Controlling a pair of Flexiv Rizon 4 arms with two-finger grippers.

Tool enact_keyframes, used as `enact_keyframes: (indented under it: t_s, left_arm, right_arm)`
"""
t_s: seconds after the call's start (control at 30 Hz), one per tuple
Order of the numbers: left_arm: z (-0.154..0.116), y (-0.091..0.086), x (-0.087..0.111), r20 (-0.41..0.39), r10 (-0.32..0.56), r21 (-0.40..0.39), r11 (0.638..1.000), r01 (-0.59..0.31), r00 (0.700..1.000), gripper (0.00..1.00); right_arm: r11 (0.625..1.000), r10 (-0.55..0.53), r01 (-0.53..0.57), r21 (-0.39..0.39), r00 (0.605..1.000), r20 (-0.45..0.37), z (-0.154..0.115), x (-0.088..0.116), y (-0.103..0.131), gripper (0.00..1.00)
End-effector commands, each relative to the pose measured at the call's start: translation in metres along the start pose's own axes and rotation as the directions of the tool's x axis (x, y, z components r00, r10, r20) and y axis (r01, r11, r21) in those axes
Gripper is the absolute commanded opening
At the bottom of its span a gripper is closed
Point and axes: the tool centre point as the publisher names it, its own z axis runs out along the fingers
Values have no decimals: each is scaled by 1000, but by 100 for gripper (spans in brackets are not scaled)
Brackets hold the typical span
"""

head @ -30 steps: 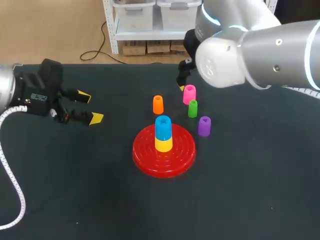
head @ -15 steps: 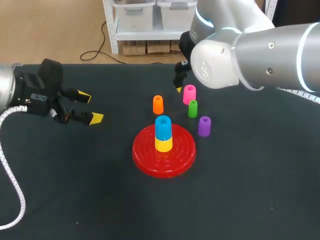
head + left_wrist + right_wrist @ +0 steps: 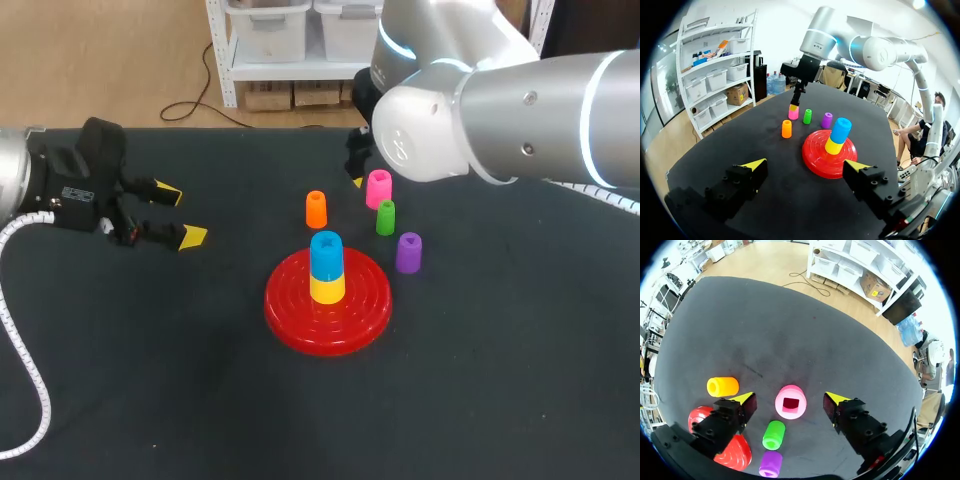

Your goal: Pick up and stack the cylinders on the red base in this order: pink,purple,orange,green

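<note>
The red base point(image 3: 290, 312) holds a yellow cylinder point(image 3: 327, 288) with a blue cylinder point(image 3: 326, 254) on top. Behind it stand the orange cylinder point(image 3: 316, 209), pink cylinder point(image 3: 380, 188), green cylinder point(image 3: 385, 217) and purple cylinder point(image 3: 408, 252). My right arm point(image 3: 450, 110) hangs over the pink one and hides most of its gripper. In the right wrist view the right gripper point(image 3: 788, 400) is open around the pink cylinder point(image 3: 790, 402), with a gap on each side. My left gripper point(image 3: 168, 214) stands open and empty at the table's left, far from the cylinders.
In the right wrist view the green cylinder point(image 3: 773, 435) and purple cylinder point(image 3: 770, 464) stand close beside the pink one, and the orange cylinder point(image 3: 723, 386) lies just beyond one finger. Dark table surface spreads all around the base.
My right arm has shifted a little to the left over the pink cylinder. The left arm and all cylinders have stayed where they were.
</note>
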Motion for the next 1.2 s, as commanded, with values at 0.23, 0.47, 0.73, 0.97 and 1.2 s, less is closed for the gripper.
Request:
enact_keyframes:
  t_s: [0.23, 0.47, 0.73, 0.97, 1.2]
  left_arm:
    - [0, 0, 2, 10, 3, 0, 1000, -3, 1000, 100]
    - [0, 0, 2, 10, 3, 0, 1000, -3, 1000, 100]
    - [0, 0, 2, 10, 3, 0, 1000, -3, 1000, 100]
    - [0, 0, 2, 10, 3, 0, 1000, -3, 1000, 100]
    - [0, 0, 2, 10, 3, 0, 1000, -3, 1000, 100]
  right_arm:
    - [1000, -5, 5, 7, 1000, -9, 3, -3, 3, 63]
    - [1000, -3, 3, -2, 1000, -10, 4, -1, 5, 49]
    - [1000, -2, 2, -5, 1000, -13, 5, 2, 5, 50]
    - [1000, -1, 1, -8, 1000, -13, 4, 5, 3, 53]
    - [1000, -2, 2, -10, 1000, -10, 4, 6, 3, 43]
